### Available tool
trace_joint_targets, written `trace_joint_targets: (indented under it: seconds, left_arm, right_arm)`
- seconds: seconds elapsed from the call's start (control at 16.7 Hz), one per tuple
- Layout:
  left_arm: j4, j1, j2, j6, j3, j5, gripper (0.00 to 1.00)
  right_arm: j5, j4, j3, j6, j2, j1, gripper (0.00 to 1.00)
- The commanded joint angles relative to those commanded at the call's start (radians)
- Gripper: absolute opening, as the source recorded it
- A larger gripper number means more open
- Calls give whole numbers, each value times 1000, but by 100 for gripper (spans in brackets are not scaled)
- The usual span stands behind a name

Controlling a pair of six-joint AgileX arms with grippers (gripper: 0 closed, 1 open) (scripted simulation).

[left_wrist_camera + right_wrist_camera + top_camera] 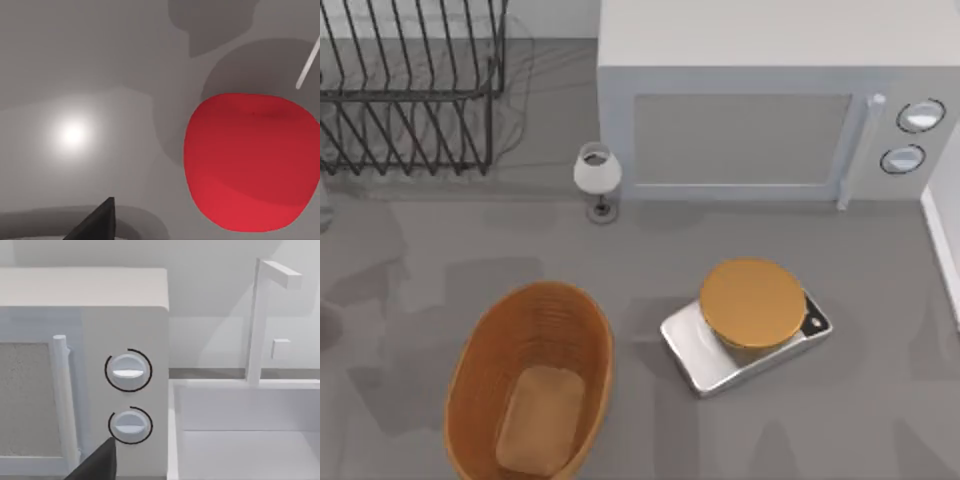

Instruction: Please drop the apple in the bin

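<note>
Watching the apple (252, 162) sitting close beside your left end effector (95, 222), whose opening you cannot tell, you are risking nudging it rolling away from the bin (480, 350).

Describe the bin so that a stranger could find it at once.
Start at the big white microwave at the back of the table. The bin lies in front of it, towards the left: an oval orange-brown woven basket, unlike the silver scale beside it.
</note>
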Motion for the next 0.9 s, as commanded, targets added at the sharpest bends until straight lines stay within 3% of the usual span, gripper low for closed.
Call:
trace_joint_targets:
  seconds: [0.48,0.9]
  left_arm:
    - [-7,13,28,7,-9,2,100]
    - [231,17,133,11,-138,3,100]
  right_arm:
    - [0,0,0,0,0,0,100]
    - [0,0,0,0,0,0,100]
